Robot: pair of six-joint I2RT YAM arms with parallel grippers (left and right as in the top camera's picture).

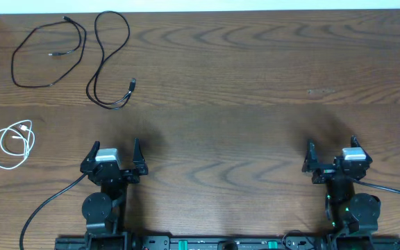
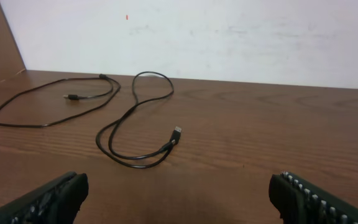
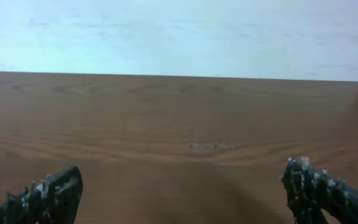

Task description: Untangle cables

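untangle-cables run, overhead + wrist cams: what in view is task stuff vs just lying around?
Job:
- left black cable, loose loop
- right black cable, beside it, apparently not crossing it
- white cable, coiled by the table's left edge
- left gripper, right gripper, both open, holding nothing

Not job:
- table
- wall

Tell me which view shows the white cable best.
Overhead: the white cable lies coiled, fully visible, at the frame's left side. The left wrist view shows only black cables; the right wrist view shows only a bit of black cable at its left edge.
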